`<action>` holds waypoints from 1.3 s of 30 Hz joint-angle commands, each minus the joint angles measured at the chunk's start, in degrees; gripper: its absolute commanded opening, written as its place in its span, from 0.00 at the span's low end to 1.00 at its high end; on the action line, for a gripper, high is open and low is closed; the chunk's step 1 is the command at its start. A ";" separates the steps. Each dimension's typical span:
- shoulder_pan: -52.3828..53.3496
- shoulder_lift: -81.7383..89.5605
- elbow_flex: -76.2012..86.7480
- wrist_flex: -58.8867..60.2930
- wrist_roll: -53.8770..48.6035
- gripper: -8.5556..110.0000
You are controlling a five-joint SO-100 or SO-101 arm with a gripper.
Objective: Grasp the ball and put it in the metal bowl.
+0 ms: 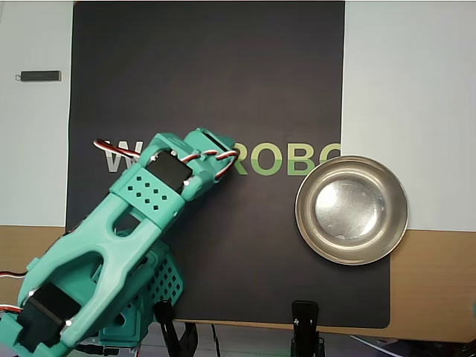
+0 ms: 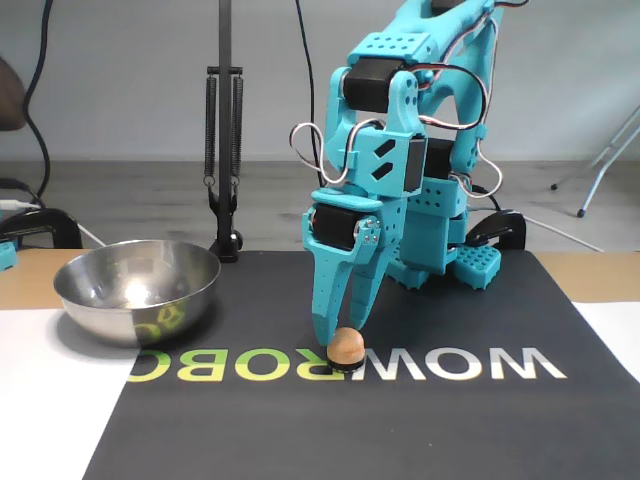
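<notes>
The peach-orange ball point(image 2: 347, 348) rests on the black mat, on the green letters, in the fixed view. My teal gripper point(image 2: 343, 333) points straight down over it. One fingertip point(image 2: 324, 335) reaches the mat at the ball's left side, and the shorter one ends at its upper right. The gap between the jaws is narrow, and I cannot tell whether they press on the ball. In the overhead view the gripper point(image 1: 216, 152) hides the ball. The metal bowl point(image 1: 352, 210) sits empty at the mat's right edge; it shows on the left in the fixed view point(image 2: 137, 290).
The black mat point(image 1: 208, 67) with the lettering covers the middle of the table. A small dark bar point(image 1: 40, 76) lies at the far left in the overhead view. A black clamp stand point(image 2: 225, 150) rises behind the bowl in the fixed view.
</notes>
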 commanded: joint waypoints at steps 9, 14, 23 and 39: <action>-0.35 0.35 1.23 -0.35 -0.26 0.59; -0.35 0.35 1.23 -0.35 -0.26 0.59; -0.35 0.09 1.23 -0.44 -0.26 0.59; -0.44 -2.64 0.35 -0.44 -0.26 0.59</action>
